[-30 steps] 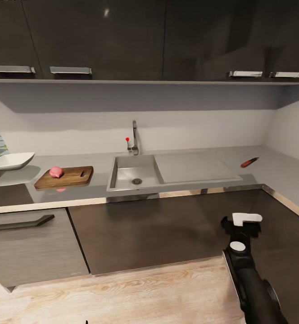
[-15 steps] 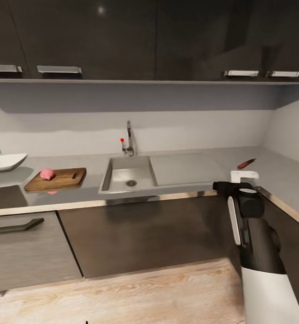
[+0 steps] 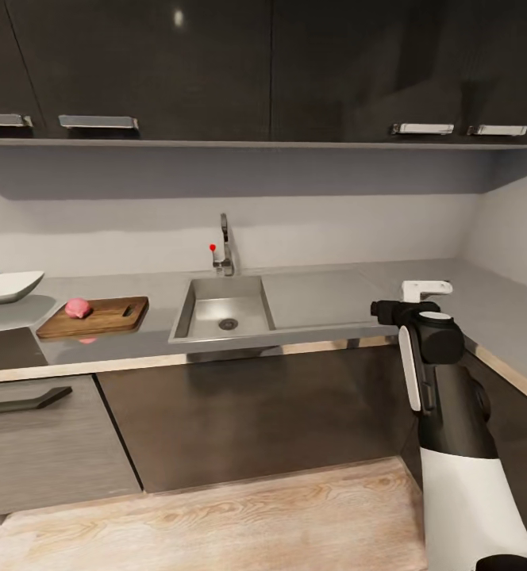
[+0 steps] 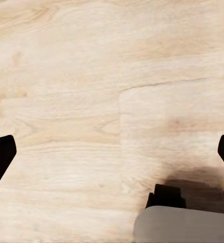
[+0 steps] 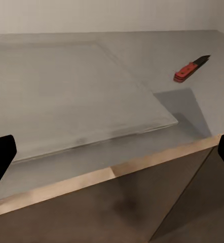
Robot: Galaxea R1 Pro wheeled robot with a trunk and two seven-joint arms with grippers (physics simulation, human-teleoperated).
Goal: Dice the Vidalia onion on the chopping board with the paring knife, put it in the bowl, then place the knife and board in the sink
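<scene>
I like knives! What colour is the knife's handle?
Red, with a dark blade. The knife shows best in the right wrist view.

Pink onion (image 3: 78, 308), brown chopping board (image 3: 105, 316), red-handled paring knife (image 5: 190, 69), grey sink (image 3: 216, 313), white bowl (image 3: 8, 286)

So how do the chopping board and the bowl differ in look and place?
The chopping board is dark brown, flat and carries the pink onion; the bowl is white, raised and cut off by the picture's left edge. The board lies nearer the sink. Both rest on the countertop.
</scene>
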